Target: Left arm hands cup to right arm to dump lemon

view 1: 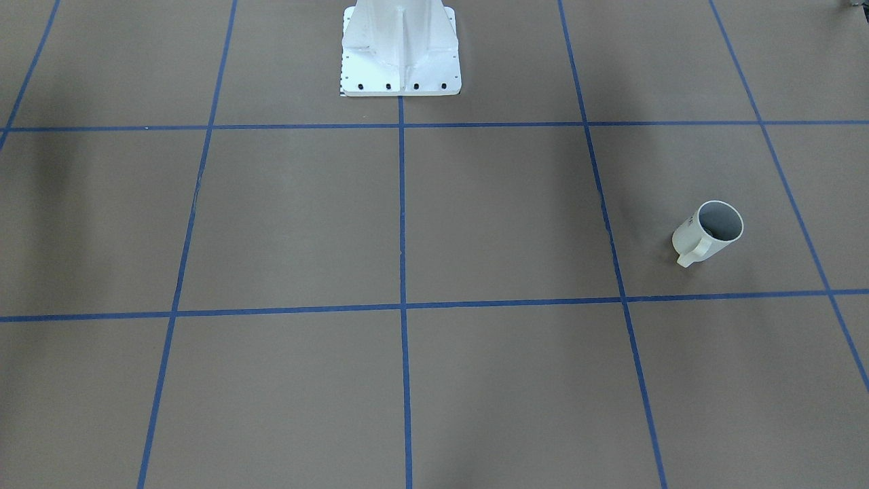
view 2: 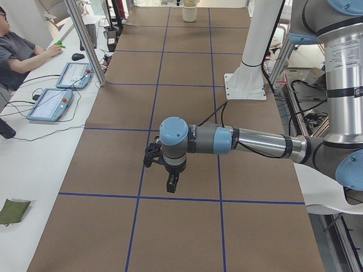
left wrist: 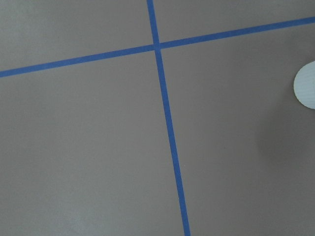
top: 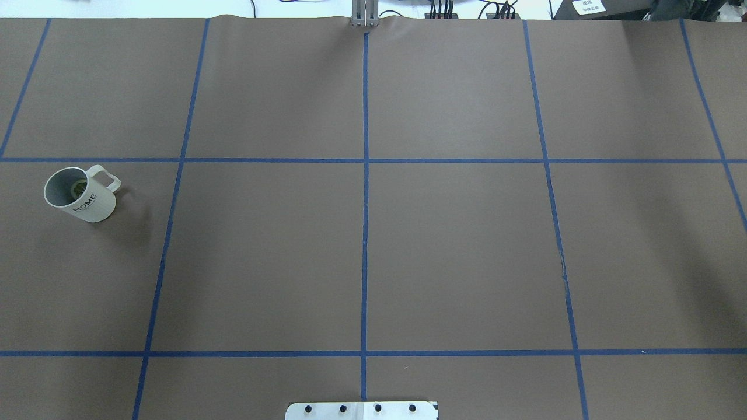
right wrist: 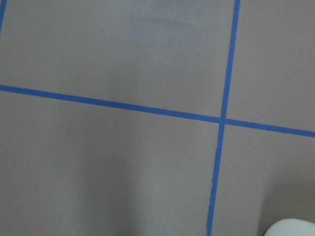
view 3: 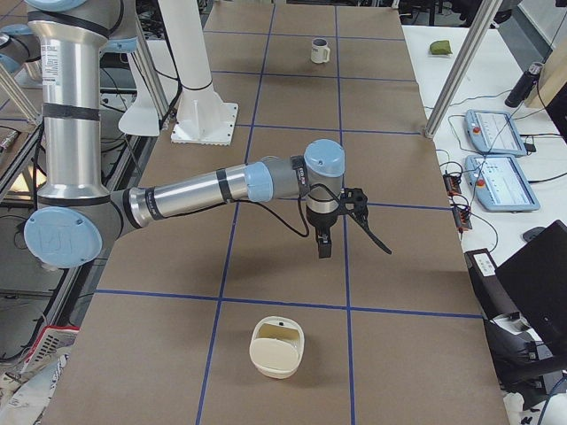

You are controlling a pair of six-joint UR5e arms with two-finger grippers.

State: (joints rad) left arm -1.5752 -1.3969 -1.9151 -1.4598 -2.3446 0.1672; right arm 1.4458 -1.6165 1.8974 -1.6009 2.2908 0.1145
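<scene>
The cup is a cream-white mug marked HOME. It stands upright on the brown table at the robot's far left, its handle toward the table's middle and the far side. A yellow-green lemon piece shows inside it. In the front-facing view the cup shows its grey inside, white outside and handle, and it appears small at the far end in the right side view. My left gripper hangs fingers-down over the table's left end, near the cup. My right gripper hangs likewise over the table's right end. I cannot tell whether either is open or shut.
A cream-white bowl-like container sits on the table at the robot's right end. The white pedestal base stands at the table's robot side. A person sits at a side bench with tablets. A pale rounded edge shows in the left wrist view.
</scene>
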